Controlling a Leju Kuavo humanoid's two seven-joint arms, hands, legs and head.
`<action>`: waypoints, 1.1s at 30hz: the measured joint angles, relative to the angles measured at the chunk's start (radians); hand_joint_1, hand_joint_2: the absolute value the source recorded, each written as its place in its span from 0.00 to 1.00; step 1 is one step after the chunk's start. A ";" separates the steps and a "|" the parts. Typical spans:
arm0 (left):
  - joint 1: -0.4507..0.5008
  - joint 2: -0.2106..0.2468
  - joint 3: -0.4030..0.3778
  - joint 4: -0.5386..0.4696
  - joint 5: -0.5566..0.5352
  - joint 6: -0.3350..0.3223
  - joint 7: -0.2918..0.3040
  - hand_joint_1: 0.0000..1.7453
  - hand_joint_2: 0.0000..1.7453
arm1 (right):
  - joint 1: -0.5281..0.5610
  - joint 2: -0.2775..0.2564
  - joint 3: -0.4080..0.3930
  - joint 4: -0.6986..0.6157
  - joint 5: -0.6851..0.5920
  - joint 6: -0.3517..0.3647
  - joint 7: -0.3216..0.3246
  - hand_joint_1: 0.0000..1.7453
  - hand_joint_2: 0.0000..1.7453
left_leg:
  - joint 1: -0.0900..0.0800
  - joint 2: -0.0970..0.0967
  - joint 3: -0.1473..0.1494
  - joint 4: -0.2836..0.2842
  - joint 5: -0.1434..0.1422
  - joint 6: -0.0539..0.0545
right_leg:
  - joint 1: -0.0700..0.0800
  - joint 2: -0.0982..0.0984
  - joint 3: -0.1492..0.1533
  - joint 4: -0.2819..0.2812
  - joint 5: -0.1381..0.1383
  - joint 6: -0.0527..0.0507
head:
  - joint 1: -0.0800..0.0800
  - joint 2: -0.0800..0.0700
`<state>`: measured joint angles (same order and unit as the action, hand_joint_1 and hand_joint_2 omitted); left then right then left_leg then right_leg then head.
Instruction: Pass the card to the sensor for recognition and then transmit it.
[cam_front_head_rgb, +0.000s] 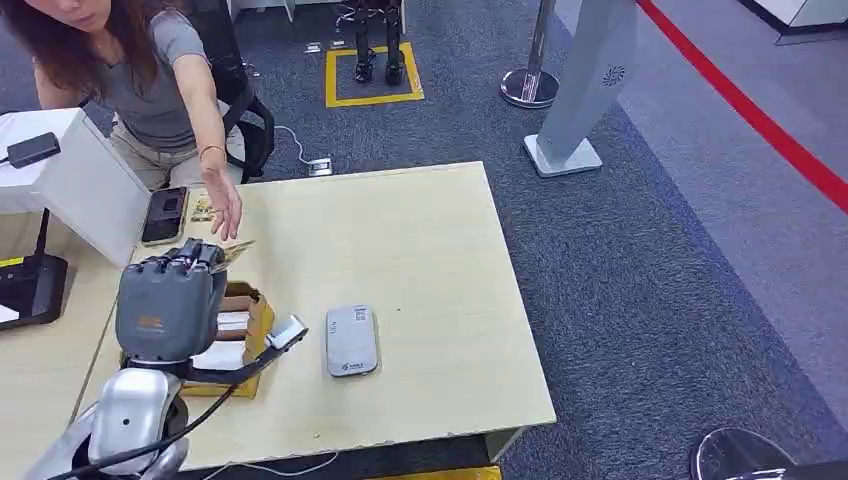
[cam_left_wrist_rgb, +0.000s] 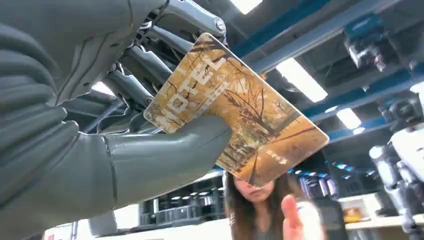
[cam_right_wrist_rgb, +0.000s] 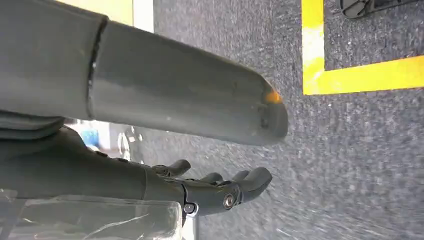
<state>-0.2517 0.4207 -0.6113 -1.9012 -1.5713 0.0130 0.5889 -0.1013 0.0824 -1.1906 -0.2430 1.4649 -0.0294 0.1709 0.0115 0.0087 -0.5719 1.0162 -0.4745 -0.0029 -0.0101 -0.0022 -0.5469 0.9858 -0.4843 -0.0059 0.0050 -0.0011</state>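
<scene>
My left hand (cam_front_head_rgb: 168, 300) is raised above the wooden table (cam_front_head_rgb: 420, 250) and pinches a yellow-brown hotel card (cam_left_wrist_rgb: 235, 112) between thumb and fingers (cam_left_wrist_rgb: 165, 150). The card's edge (cam_front_head_rgb: 236, 253) pokes out past the fingers in the head view. A person's hand (cam_front_head_rgb: 225, 210) reaches down toward the card, just short of it. The grey card sensor (cam_front_head_rgb: 351, 340) lies flat on the table, right of my left hand. My right hand (cam_right_wrist_rgb: 220, 192) hangs over the grey carpet with its fingers apart and nothing in it.
A small cardboard box (cam_front_head_rgb: 235, 335) with cards sits under my left hand. A dark phone (cam_front_head_rgb: 164, 214) and a white box (cam_front_head_rgb: 90, 185) lie at the table's far left. The person (cam_front_head_rgb: 140, 70) sits behind the table. A grey stand (cam_front_head_rgb: 585, 90) rises on the carpet.
</scene>
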 joint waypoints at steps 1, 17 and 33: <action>-0.002 -0.013 0.068 0.024 0.000 0.001 -0.017 1.00 1.00 | 0.000 0.000 0.006 0.001 0.006 0.002 -0.004 0.00 0.00 | 0.000 0.000 0.000 0.000 0.000 0.000 | 0.000 0.001 0.000 0.000 0.000 0.000 | 0.000 0.000; -0.096 -0.062 0.364 0.516 0.000 0.172 -0.121 1.00 1.00 | -0.010 -0.008 0.061 0.007 0.064 0.023 -0.013 0.00 0.00 | 0.000 0.000 0.000 0.000 0.002 -0.002 | 0.001 0.001 -0.001 0.001 0.001 -0.001 | -0.001 0.000; -0.099 -0.067 0.363 0.539 0.000 0.215 -0.109 0.00 1.00 | -0.009 -0.008 0.061 0.012 0.065 0.019 -0.010 0.00 0.00 | 0.000 0.000 0.000 0.000 0.002 -0.002 | 0.001 0.001 -0.001 0.001 0.001 -0.001 | -0.002 0.000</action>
<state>-0.3510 0.3540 -0.2480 -1.3622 -1.5717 0.2277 0.4795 -0.1104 0.0748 -1.1299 -0.2312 1.5297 -0.0107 0.1606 0.0120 0.0085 -0.5722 1.0161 -0.4728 -0.0049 -0.0095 -0.0014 -0.5477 0.9865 -0.4837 -0.0067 0.0034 -0.0011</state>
